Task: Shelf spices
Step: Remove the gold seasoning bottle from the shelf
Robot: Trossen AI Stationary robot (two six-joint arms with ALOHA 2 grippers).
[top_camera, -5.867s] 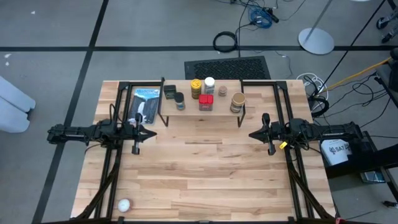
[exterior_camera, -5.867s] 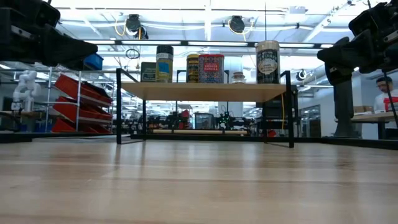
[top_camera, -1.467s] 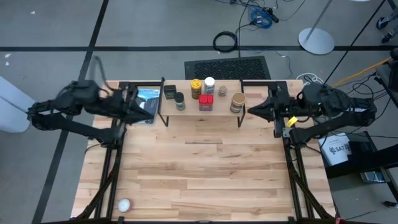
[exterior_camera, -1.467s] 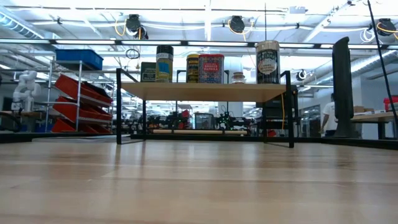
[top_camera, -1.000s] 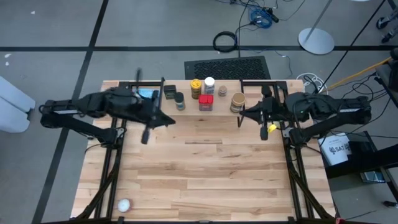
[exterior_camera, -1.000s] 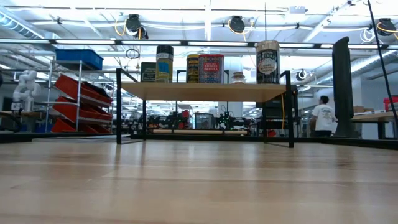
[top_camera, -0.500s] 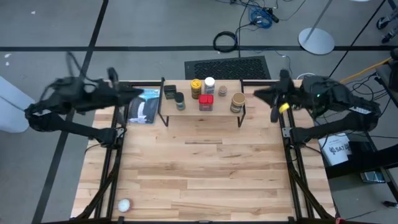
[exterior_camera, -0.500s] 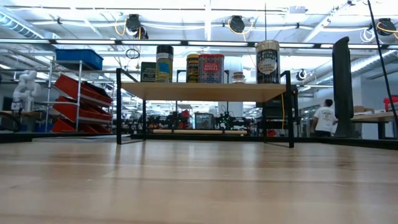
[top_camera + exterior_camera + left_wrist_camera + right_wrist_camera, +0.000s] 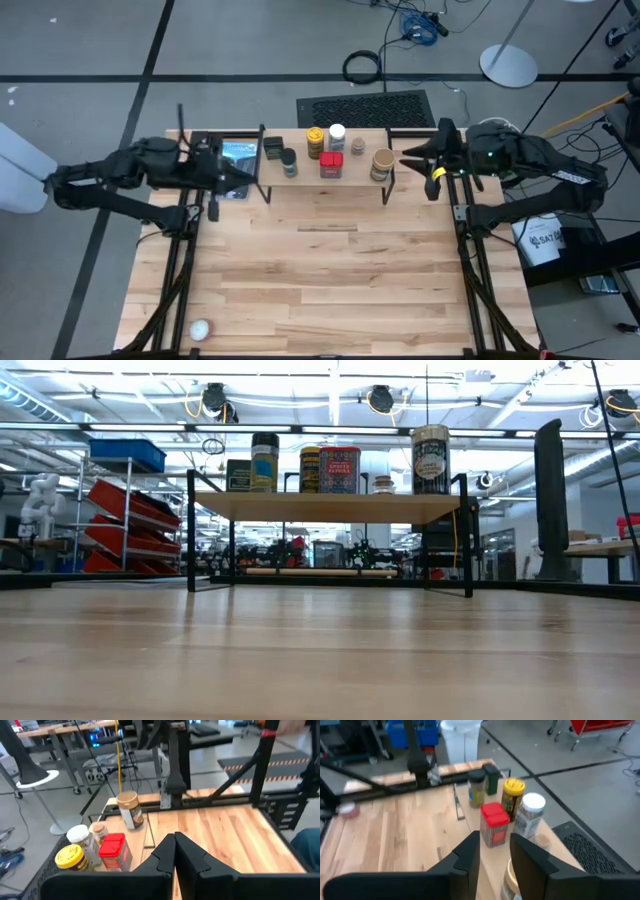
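A: From above first. Where to find the spices?

B: All up on the shelf [image 9: 310, 186], at the far middle of the table: black square tin [image 9: 273, 149], small dark-lidded jar [image 9: 289, 162], yellow-lidded jar [image 9: 315, 139], white-lidded jar [image 9: 337, 134], red tin [image 9: 332, 165], tan-lidded jar [image 9: 382, 163]. Nothing of the task down on the tabletop.

A: And the arms?

B: Left gripper [image 9: 243, 180] just off the shelf's left end, over the flat blue-and-black package [image 9: 236, 158]. Right gripper [image 9: 408, 156] just off the right end, near the tan-lidded jar. Carrying nothing, either one.

A: Table-height view?

B: Shows the spices upright in a row on the plank, apart from one another. No gripper in sight there.

A: Left wrist?

B: Fingers pressed together, empty, pointing along the shelf toward the red tin.

A: Right wrist?

B: Fingers parted with a clear gap, nothing between them, aimed at the red tin from the other end.

A: Which step, then?

B: Looks like an early step: right gripper opening, apparently to fetch the tan-lidded jar.

A: Next move?

B: Probably calls for bringing the right gripper in to the tan-lidded jar, keeping wide of the thin legs. Risks toppling the tan-lidded jar otherwise.
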